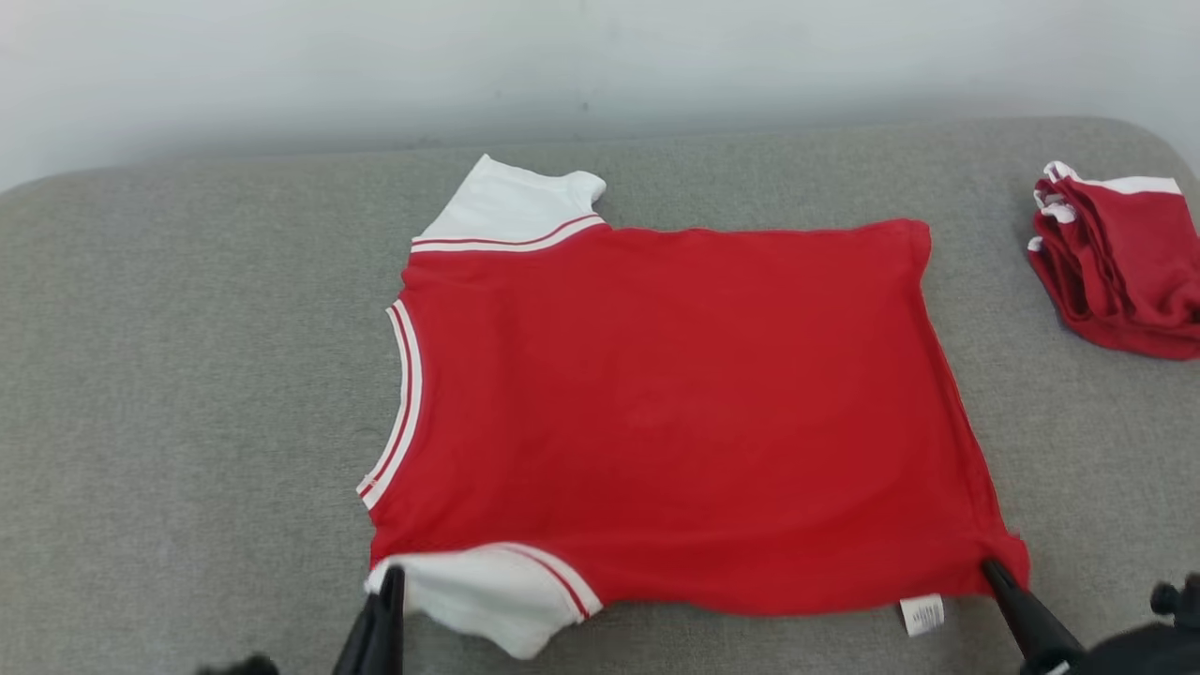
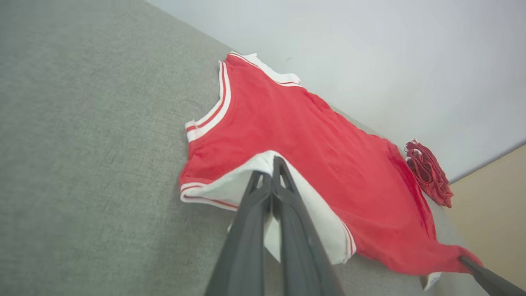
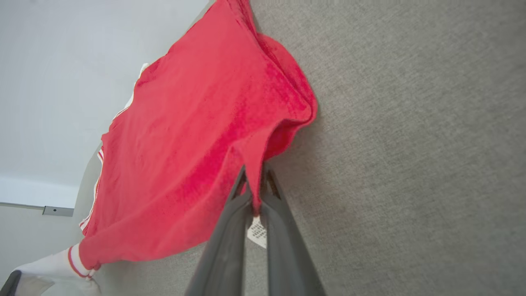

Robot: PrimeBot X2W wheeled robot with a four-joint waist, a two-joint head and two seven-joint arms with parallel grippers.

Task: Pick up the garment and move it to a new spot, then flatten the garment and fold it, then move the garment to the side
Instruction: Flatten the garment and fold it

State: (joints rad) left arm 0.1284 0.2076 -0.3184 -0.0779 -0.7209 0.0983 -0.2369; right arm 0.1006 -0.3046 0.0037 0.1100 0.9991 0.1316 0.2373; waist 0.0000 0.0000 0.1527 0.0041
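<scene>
The garment, a red shirt with white sleeves, lies spread in the middle of the grey tabletop. Its collar points to the left edge and its hem to the right edge. The body looks almost flat, with only small ripples along the right side.

I have both arms at the near side of it. The left gripper has its fingers pressed together on the edge of the near sleeve; in the left wrist view the white cloth sits between the tips. The right gripper pinches the near hem corner, just beside the white label, and there the red cloth rises a little off the tabletop into the fingers.

I judge that I am in the flatten-and-fold part, with the near edge taken for the first fold. To do it well, I should lift both ends to the same height and hold the edge lightly stretched between the grippers, so it does not sag in the middle. Then I carry it in one arc toward the far edge, until the near sleeve lies over the far sleeve.

The sleeve grip is thin and could slip, so I go slowly. I also stay away from the pile of folded red garments near the far right corner.
</scene>
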